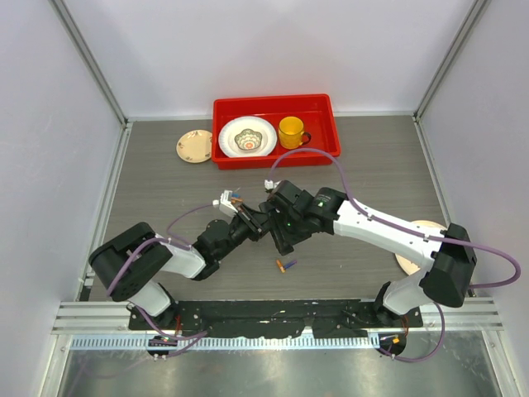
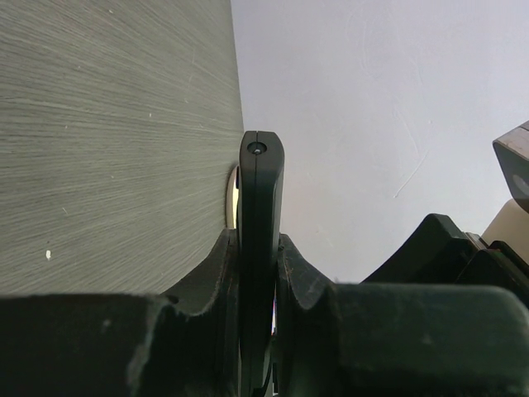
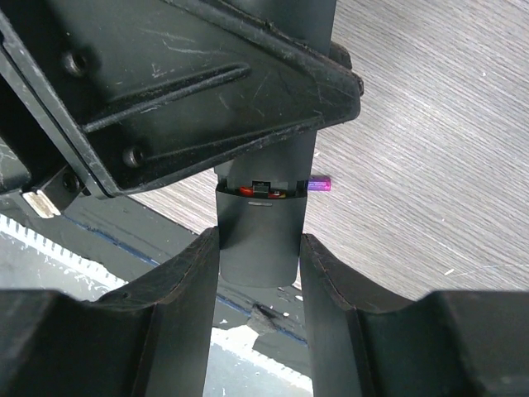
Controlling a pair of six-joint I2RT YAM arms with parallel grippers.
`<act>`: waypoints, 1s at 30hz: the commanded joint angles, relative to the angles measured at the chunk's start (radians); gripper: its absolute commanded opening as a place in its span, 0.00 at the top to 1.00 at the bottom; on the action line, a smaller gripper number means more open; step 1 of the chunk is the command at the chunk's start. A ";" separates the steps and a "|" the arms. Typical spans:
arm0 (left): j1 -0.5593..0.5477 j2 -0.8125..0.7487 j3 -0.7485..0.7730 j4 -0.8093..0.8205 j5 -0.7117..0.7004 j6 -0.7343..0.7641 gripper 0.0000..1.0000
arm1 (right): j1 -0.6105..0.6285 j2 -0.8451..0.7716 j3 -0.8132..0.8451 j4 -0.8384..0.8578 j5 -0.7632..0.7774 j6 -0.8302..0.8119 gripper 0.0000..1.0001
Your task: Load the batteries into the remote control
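The remote control [image 2: 261, 190], a slim black bar, is held above mid-table between both arms [image 1: 263, 222]. In the left wrist view it shows edge-on, and my left gripper [image 2: 259, 248] is shut on it. In the right wrist view its end piece [image 3: 258, 240] sits between the fingers of my right gripper [image 3: 259, 248], which press on both its sides. A narrow gap above that piece shows a red-orange battery [image 3: 266, 192] inside. Two loose batteries lie on the table below, one orange [image 1: 281, 265] and one purple [image 1: 291, 264]. The purple one also appears in the right wrist view [image 3: 319, 184].
A red tray [image 1: 273, 100] at the back holds a white patterned bowl [image 1: 247, 137] and a yellow mug [image 1: 291, 131]. A small plate [image 1: 195, 146] lies left of it. Another plate [image 1: 411, 263] lies partly under the right arm. White walls enclose the table.
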 commanded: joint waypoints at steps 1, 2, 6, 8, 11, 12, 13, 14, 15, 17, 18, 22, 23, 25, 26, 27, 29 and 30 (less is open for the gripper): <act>-0.015 -0.063 0.036 0.188 0.033 -0.028 1.00 | -0.009 0.035 0.015 -0.052 0.022 -0.034 0.99; -0.016 -0.061 0.036 0.187 0.033 -0.028 1.00 | -0.011 0.036 0.016 -0.051 0.024 -0.034 0.99; -0.024 -0.060 0.043 0.187 0.033 -0.028 1.00 | -0.021 0.039 0.024 -0.052 0.029 -0.039 0.99; -0.027 -0.060 0.046 0.188 0.062 -0.028 1.00 | -0.024 0.041 0.026 -0.051 0.033 -0.040 0.99; -0.033 -0.060 0.051 0.188 0.065 -0.028 1.00 | -0.031 0.039 0.030 -0.049 0.041 -0.041 0.99; -0.036 -0.060 0.053 0.187 0.067 -0.027 1.00 | -0.032 0.038 0.030 -0.047 0.041 -0.042 0.99; -0.038 -0.060 0.053 0.187 0.067 -0.027 1.00 | -0.037 0.036 0.030 -0.044 0.045 -0.042 0.99; -0.039 -0.060 0.054 0.187 0.067 -0.028 1.00 | -0.038 0.036 0.032 -0.043 0.045 -0.042 0.99; -0.041 -0.058 0.053 0.187 0.067 -0.028 1.00 | -0.041 0.035 0.032 -0.037 0.045 -0.041 0.99; -0.042 -0.060 0.054 0.187 0.070 -0.028 1.00 | -0.044 0.035 0.032 -0.037 0.041 -0.042 0.99; -0.042 -0.061 0.054 0.185 0.068 -0.027 1.00 | -0.047 0.035 0.032 -0.035 0.042 -0.042 0.99; -0.045 -0.063 0.060 0.182 0.073 -0.027 1.00 | -0.055 0.033 0.029 -0.031 0.042 -0.045 0.99; -0.047 -0.063 0.062 0.182 0.076 -0.027 1.00 | -0.058 0.032 0.029 -0.028 0.045 -0.045 0.99; -0.050 -0.060 0.063 0.182 0.076 -0.025 1.00 | -0.064 0.029 0.029 -0.020 0.050 -0.048 0.99; -0.054 -0.058 0.063 0.182 0.076 -0.027 1.00 | -0.075 0.027 0.027 -0.017 0.053 -0.047 0.99; -0.058 -0.057 0.062 0.182 0.076 -0.027 1.00 | -0.081 0.027 0.027 -0.009 0.053 -0.047 0.99; -0.064 -0.055 0.065 0.182 0.079 -0.025 1.00 | -0.095 0.027 0.029 -0.005 0.055 -0.053 0.99; -0.064 -0.055 0.065 0.182 0.079 -0.025 1.00 | -0.100 0.026 0.030 0.000 0.053 -0.053 0.99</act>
